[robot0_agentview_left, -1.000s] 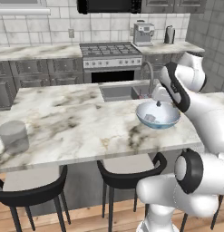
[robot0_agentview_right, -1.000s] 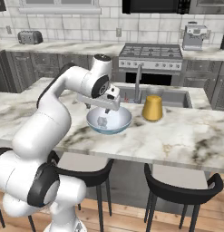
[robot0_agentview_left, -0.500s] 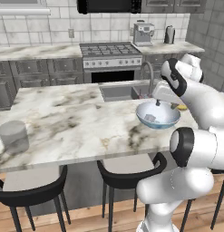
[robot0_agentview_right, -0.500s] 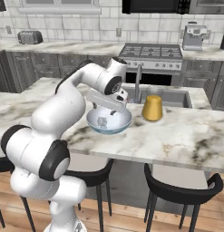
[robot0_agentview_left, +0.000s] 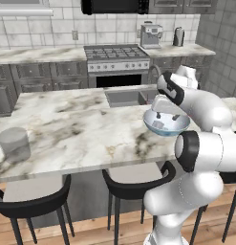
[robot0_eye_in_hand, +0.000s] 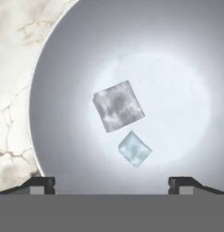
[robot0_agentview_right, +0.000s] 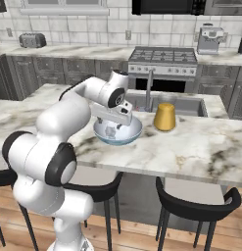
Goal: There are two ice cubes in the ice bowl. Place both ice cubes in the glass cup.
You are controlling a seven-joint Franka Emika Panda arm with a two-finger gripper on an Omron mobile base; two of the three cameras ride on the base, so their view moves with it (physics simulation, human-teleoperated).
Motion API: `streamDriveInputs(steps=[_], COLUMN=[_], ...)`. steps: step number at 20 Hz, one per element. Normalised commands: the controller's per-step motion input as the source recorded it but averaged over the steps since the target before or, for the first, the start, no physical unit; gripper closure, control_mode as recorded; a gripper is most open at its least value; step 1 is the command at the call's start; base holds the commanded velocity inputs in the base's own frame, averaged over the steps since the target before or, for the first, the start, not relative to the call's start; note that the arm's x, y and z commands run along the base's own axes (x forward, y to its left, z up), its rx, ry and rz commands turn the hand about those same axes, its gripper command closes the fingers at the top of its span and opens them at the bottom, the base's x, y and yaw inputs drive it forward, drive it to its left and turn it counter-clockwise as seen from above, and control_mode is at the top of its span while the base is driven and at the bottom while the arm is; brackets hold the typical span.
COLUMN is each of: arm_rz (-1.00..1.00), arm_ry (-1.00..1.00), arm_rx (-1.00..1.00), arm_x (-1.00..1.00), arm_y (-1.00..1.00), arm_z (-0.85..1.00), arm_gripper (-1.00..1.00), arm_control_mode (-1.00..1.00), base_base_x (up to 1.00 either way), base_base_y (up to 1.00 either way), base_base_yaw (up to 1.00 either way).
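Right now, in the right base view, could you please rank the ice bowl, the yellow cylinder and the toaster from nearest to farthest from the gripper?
1. The ice bowl, directly beneath the open gripper.
2. The yellow cylinder, on the counter to the bowl's right, beside the sink.
3. The toaster, on the back counter at far left.

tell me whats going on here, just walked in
A white robot arm is reaching down over the ice bowl on the marble island, its gripper open above the two ice cubes lying in the bowl. Neither cube is gripped yet. The glass cup stands far off at the other end of the island, near the front edge.
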Motion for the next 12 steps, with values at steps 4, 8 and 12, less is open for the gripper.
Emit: streamDriveInputs(steps=[4,8,12], arm_rz=[0.0,0.01,0.0], arm_ry=[0.0,0.0,0.0], arm_rx=[0.0,0.0,0.02], arm_x=[0.18,0.21,0.34], arm_y=[-0.02,-0.07,0.0], arm_z=[-0.17,-0.18,-0.24], arm_gripper=[-1.0,-1.0,-1.0], arm_control_mode=[-1.0,-1.0,-1.0], base_base_x=[0.0,0.0,0.0], base_base_y=[0.0,0.0,0.0], base_base_yaw=[0.0,0.0,0.0])
